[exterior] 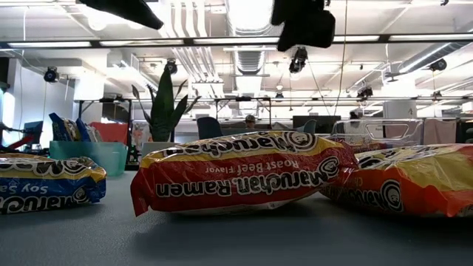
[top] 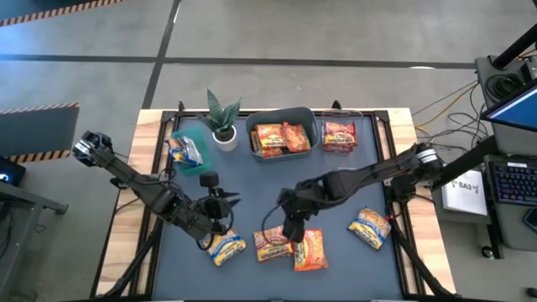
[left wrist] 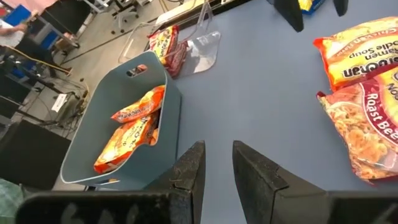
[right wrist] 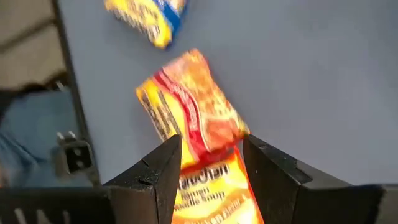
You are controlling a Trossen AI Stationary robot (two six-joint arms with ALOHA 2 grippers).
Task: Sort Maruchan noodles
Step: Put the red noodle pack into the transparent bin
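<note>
**Right gripper poised over the front packets**

Right gripper (top: 292, 228) hangs above the near middle of the table (top: 336, 180), its fingers (right wrist: 163, 171) spread apart with nothing between them, directly over two overlapping packets: a red-and-yellow roast beef packet (top: 273, 243) and an orange-yellow packet (top: 310, 249) lying just beside and partly touching it. In the right wrist view both packets show between the open fingers.

Left gripper (top: 220, 204) sits over the near left part of the table, its fingers (left wrist: 189, 171) a little apart and empty. A blue-and-yellow packet (top: 226, 247) lies just in front of it.

Another blue-and-yellow packet (top: 370, 226) lies alone toward the right edge. At the far side, a grey bin (top: 307, 117) holds a few orange packets (top: 280, 138); a clear tray (top: 357, 116) to its right holds a red packet (top: 339, 135); a teal bin (top: 195, 132) to the left holds a blue packet (top: 185, 151). A potted plant (top: 222, 117) stands between the teal and grey bins.
</note>
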